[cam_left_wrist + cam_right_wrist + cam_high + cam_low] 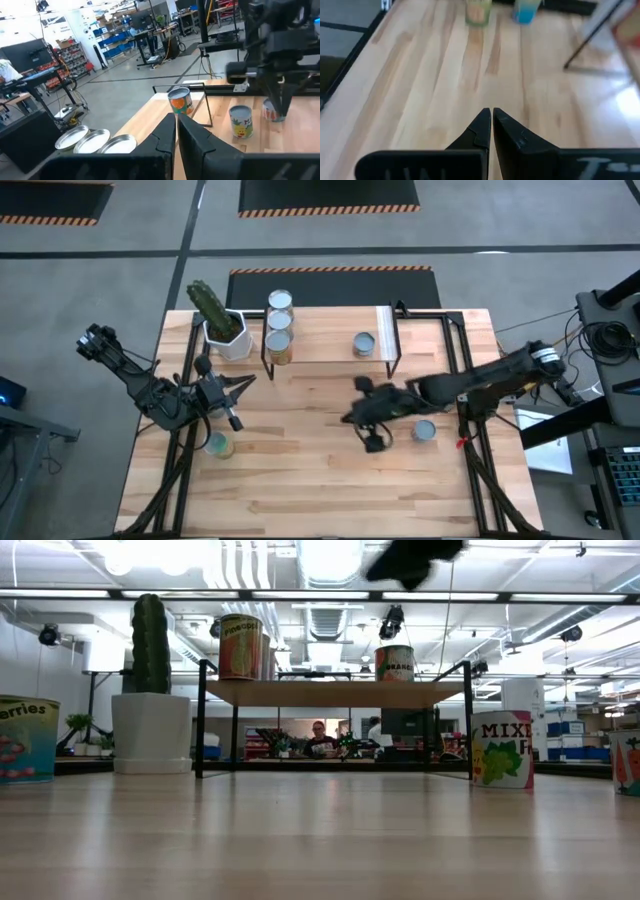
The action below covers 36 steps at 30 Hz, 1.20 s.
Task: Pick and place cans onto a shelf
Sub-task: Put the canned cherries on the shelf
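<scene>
**Four cans shelved, at least two left on the surface**

From above, you see the shelf (330, 330) carrying four cans: three (279, 305) at its cactus end, one (364, 344) near the white strip. One can (424, 430) sits beside the right gripper (362, 430), another (218, 444) by the left gripper (232, 402).

At table height, a "MIXED" can (502, 749) stands right of the shelf.

Your left wrist shows fingers (167, 137) together, empty.

Your right wrist shows fingers (484, 131) together, empty, over bare surface (420, 80).
</scene>
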Available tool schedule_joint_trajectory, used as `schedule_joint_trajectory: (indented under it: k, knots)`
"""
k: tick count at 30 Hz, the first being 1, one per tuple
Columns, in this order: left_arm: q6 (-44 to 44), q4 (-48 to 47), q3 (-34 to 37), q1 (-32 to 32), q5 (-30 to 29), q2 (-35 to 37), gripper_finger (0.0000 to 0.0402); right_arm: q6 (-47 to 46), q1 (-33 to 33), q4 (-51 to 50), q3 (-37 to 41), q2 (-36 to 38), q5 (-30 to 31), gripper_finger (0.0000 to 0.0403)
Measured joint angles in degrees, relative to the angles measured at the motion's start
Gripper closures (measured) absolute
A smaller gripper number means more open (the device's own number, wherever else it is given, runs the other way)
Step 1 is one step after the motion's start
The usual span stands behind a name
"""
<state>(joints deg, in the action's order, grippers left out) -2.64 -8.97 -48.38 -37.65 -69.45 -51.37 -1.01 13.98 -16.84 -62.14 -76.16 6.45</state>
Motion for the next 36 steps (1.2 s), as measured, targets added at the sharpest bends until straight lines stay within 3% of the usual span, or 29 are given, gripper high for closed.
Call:
schedule_joint_trajectory:
  k: [5, 9, 13, 16, 20, 24, 36]
  knots:
    - [4.7, 0.0, 0.0, 0.0, 0.0, -0.3, 0.0400, -4.9, 5.3, 2.3, 8.6, 7.6, 8.3, 0.0394]
    - [12.0, -1.2, 0.0, 0.0, 0.5, -2.2, 0.0400, -1.3, 7.2, 9.3, 13.7, 12.2, 16.4, 0.0394]
    - [25.8, -4.1, 0.0, 0.0, 7.1, -5.1, 0.0400, 6.4, 7.1, 17.3, 16.2, 15.8, 16.7, 0.0394]
    - [40.9, -7.2, 0.1, 0.1, 10.7, -7.0, 0.0400, 11.7, 7.1, 20.3, 16.4, 17.5, 16.6, 0.0394]
    - [63.4, -20.6, 0.1, 2.1, 12.4, -8.8, 0.0401, 16.1, 7.1, 22.0, 16.4, 19.2, 16.3, 0.0394]
    - [87.9, -39.9, -0.5, 5.7, 23.5, -9.1, 0.0401, 17.9, 7.1, 21.9, 16.4, 19.6, 16.0, 0.0394]
    - [118.7, -67.1, -1.3, 6.4, 45.5, -10.3, 0.0401, 21.9, 7.1, 21.9, 16.4, 19.7, 15.9, 0.0394]
